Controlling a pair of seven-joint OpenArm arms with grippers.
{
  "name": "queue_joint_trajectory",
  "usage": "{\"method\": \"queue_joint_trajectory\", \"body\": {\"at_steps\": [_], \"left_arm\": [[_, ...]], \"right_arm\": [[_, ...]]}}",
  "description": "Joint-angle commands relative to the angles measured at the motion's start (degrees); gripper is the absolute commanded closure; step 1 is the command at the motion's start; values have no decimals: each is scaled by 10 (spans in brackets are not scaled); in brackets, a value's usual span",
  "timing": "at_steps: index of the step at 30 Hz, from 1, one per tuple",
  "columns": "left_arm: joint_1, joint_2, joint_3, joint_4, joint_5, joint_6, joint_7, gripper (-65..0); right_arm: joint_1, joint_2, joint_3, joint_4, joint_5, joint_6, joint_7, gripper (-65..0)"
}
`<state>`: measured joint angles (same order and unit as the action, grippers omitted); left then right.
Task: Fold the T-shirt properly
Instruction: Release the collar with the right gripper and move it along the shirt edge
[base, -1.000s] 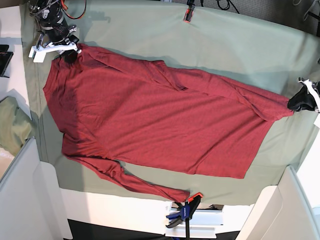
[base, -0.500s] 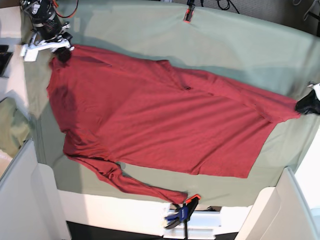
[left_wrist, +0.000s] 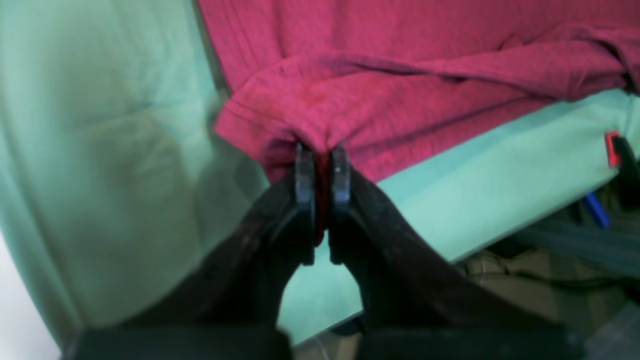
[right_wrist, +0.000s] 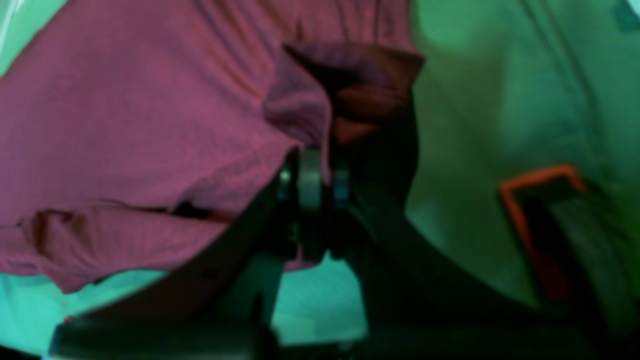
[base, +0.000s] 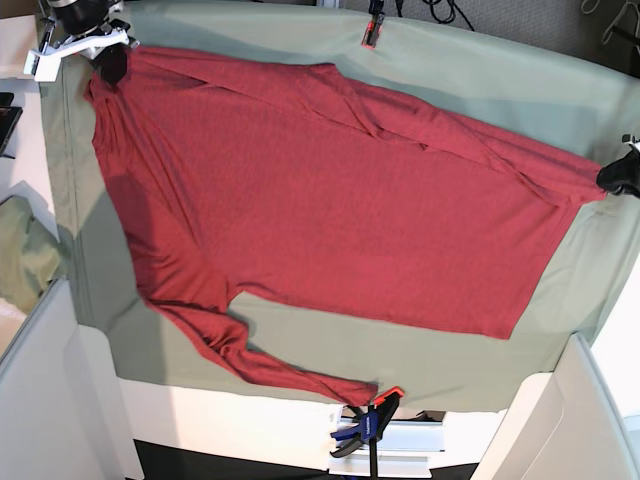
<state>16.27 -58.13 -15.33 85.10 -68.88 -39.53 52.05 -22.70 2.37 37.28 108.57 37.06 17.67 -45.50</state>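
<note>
Presently the surface (base: 500, 90), draped in pale green cloth, carries the T-shirt (base: 330, 210) spread nearly flat across most of it, one sleeve trailing toward the near edge beside a blue-and-orange clamp (base: 368, 425). At the far corner on the base view's left, the right claw (base: 110, 62) is closed tight on a bunched fold of the T-shirt. At the opposite edge, the left claw (base: 620, 178) is likewise pinched shut on the fabric's hem corner. A second orange clamp (base: 375, 30) grips the far edge

T-shirt (base: 320, 190) lies spread on the table cloth (base: 480, 80), clamp (base: 365, 425) before it.
</note>
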Motion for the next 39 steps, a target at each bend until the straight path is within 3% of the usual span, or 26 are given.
{"method": "queue_joint_trajectory", "body": {"at_steps": [1, 12, 18, 19, 21, 23, 24, 26, 30, 34, 39], "left_arm": [[1, -19, -8, 12, -8, -5, -7, 0], [53, -19, -14, 47, -8, -5, 1, 0], [58, -17, -14, 47, -7, -5, -6, 0], [58, -17, -14, 47, -4, -5, -8, 0], [58, -17, -14, 47, -3, -5, -11, 0], [58, -17, -14, 47, 8, -5, -22, -61], [58, -17, -14, 47, 16, -5, -29, -97], [58, -17, -14, 47, 21, -5, -34, -143], [58, -17, -14, 47, 26, -5, -33, -168], [59, -17, -14, 47, 27, -5, -31, -321], [58, -17, -14, 48, 24, -5, -38, -327]], "right_arm": [[-8, 12, 5, 12, 5, 2, 11, 0], [-53, 51, 10, 13, 5, 4, 20, 0], [-52, 54, 10, 13, 2, 6, 20, 0], [-53, 54, 10, 13, 2, 6, 20, -12], [-52, 54, 10, 13, 3, 6, 24, -180], [-52, 54, 10, 13, 2, 6, 35, -292], [-52, 54, 10, 13, 2, 6, 35, -314], [-52, 54, 10, 14, 3, 6, 34, -314], [-53, 54, 10, 46, 3, 6, 21, -314], [-57, 52, 8, 104, 13, 8, 19, -314], [-67, 55, -70, 145, 29, 60, 18, -314]]}}
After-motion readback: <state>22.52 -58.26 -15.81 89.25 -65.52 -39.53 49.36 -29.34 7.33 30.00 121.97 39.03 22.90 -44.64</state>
